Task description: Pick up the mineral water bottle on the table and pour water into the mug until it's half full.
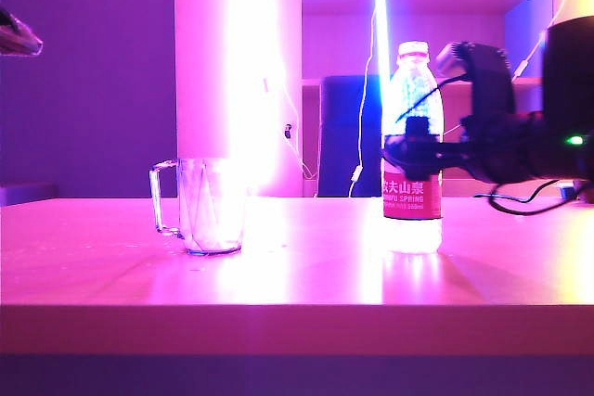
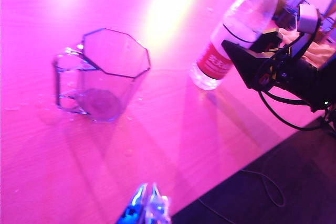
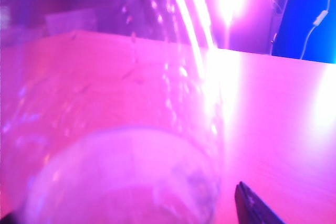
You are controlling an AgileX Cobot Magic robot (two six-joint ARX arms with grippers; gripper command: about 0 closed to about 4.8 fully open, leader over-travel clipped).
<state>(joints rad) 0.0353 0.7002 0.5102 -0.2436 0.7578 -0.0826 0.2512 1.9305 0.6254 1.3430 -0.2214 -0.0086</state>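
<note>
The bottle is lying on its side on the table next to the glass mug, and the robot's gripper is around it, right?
Not quite. The mineral water bottle stands upright on the table, as the exterior view shows. The rest holds: it is beside the mug, and the right gripper is around its middle, open. The left gripper hangs apart, above the table's near edge.

One mineral water bottle (image 1: 413,150) with a red label and one clear glass mug (image 1: 206,205) are counted on the single table (image 1: 297,275). Two grippers are seen: the right gripper (image 1: 415,147) at the bottle and the left gripper (image 2: 147,205) near the table's edge. One bright vertical light strip (image 1: 381,39) is counted behind.
</note>
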